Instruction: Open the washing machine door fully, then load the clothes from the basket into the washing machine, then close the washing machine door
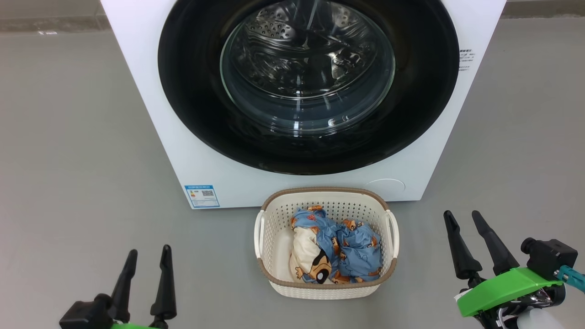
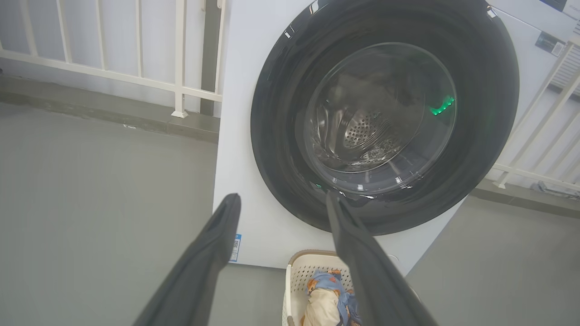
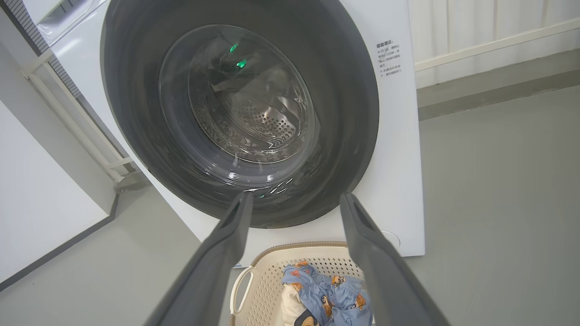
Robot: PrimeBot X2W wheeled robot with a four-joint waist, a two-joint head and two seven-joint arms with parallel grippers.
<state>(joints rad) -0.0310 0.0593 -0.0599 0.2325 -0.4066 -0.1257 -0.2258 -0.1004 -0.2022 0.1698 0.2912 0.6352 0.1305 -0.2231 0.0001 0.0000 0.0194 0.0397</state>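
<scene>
Door shut, basket full, both my claws spread and empty.

From the head camera the top of the washing machine [image 1: 146, 91] is cut off. I see the drum through the glare on the washing machine door [image 1: 308, 151], which lies flush against the front. The clothes [image 1: 352, 251] sit bunched in the basket [image 1: 327, 193], the cream piece half buried under the blue, so I can't count garments. The basket rests on the floor [image 1: 68, 160] just before the machine. My left claw [image 1: 150, 250] hangs well to the basket's left, its base cropped, and my right claw [image 1: 461, 213] is well apart on the other side. Neither touches anything.
</scene>
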